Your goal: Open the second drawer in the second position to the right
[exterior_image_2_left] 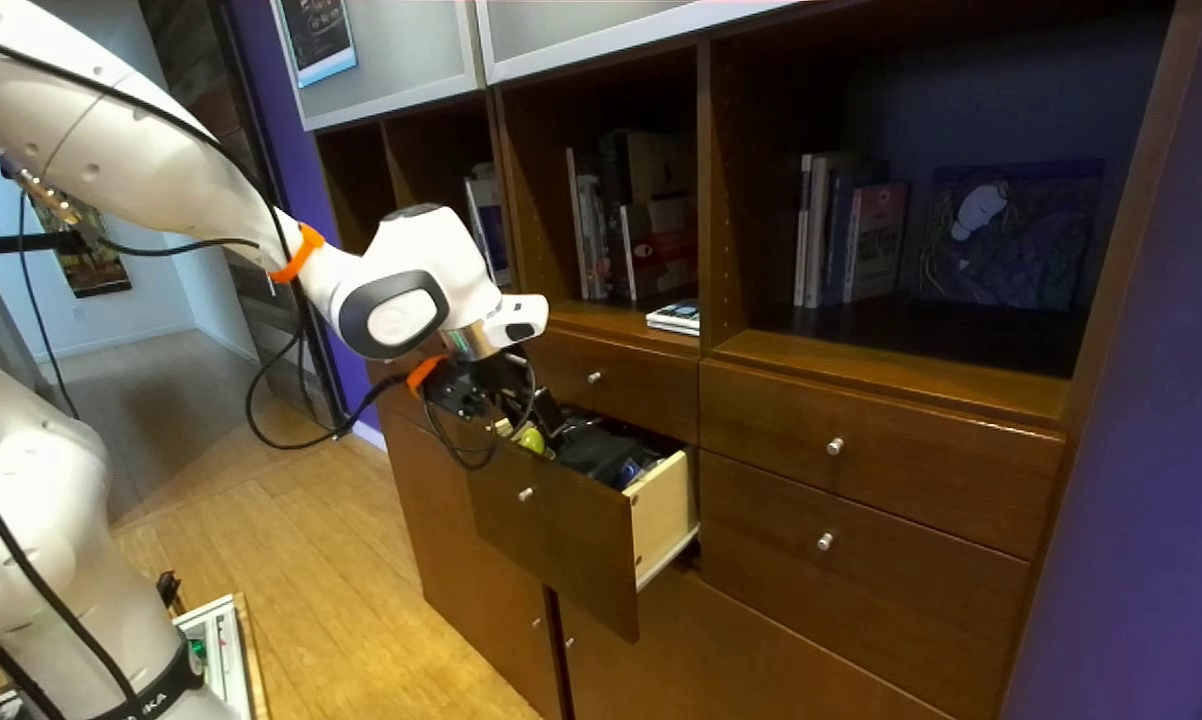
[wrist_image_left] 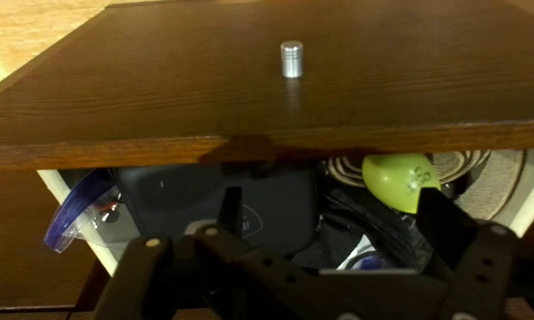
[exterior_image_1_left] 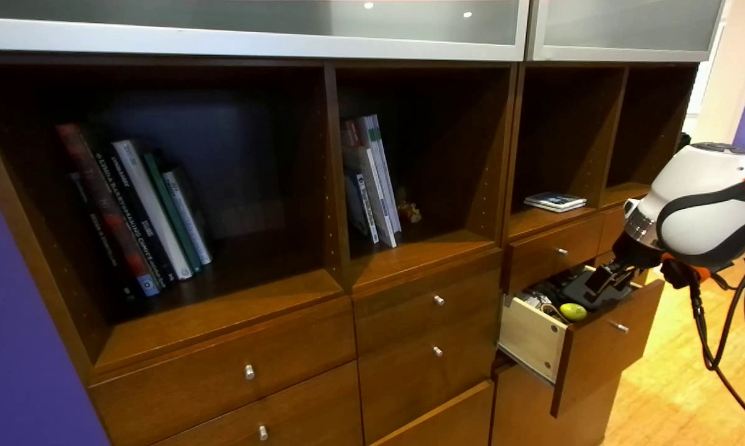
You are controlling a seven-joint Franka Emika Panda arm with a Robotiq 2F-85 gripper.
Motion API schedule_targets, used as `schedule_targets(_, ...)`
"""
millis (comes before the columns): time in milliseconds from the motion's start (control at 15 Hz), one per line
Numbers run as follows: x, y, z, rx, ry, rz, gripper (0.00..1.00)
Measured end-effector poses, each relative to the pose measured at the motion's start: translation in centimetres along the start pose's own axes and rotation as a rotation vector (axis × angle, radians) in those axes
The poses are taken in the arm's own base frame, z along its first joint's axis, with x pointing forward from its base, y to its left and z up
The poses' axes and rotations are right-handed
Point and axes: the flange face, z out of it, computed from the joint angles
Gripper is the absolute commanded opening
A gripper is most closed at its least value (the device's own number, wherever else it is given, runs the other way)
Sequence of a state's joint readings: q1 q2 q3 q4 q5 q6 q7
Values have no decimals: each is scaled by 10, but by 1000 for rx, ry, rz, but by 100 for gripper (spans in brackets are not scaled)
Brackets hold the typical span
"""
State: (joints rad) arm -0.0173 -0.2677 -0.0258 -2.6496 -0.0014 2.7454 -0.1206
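The second drawer [exterior_image_1_left: 614, 350] stands pulled out in both exterior views [exterior_image_2_left: 566, 540]. It has a brown wood front, a small silvery knob [wrist_image_left: 292, 60] and a pale inner box [exterior_image_1_left: 529, 337]. In the wrist view its front [wrist_image_left: 169, 93] fills the upper part. My gripper [wrist_image_left: 330, 200] is open and empty, its two black fingers wide apart over the drawer's contents, behind the front's top edge. In both exterior views the gripper [exterior_image_1_left: 599, 282] points down into the drawer opening [exterior_image_2_left: 541, 412]. I cannot tell whether the fingertips touch the drawer or its contents.
The drawer holds a dark case [wrist_image_left: 276, 200], a yellow-green rounded object [wrist_image_left: 398, 182] and a bag with a purple edge [wrist_image_left: 82, 195]. A closed drawer [exterior_image_1_left: 549, 255] sits directly above. Closed drawers [exterior_image_2_left: 881, 455] stand beside it. Thin books [exterior_image_1_left: 555, 201] lie on the shelf above.
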Motion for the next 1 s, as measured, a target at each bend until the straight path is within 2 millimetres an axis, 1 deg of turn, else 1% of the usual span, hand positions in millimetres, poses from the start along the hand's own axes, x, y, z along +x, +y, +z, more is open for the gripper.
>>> schedule_targets(267, 6, 1, 18, 3, -39, -7, 100)
schedule_targets(467, 3, -2, 29, 15, -116, -20, 100)
schedule_targets(733, 4, -4, 27, 36, -233, -57, 100)
schedule_targets(1000, -4, -6, 26, 56, -368, -60, 100)
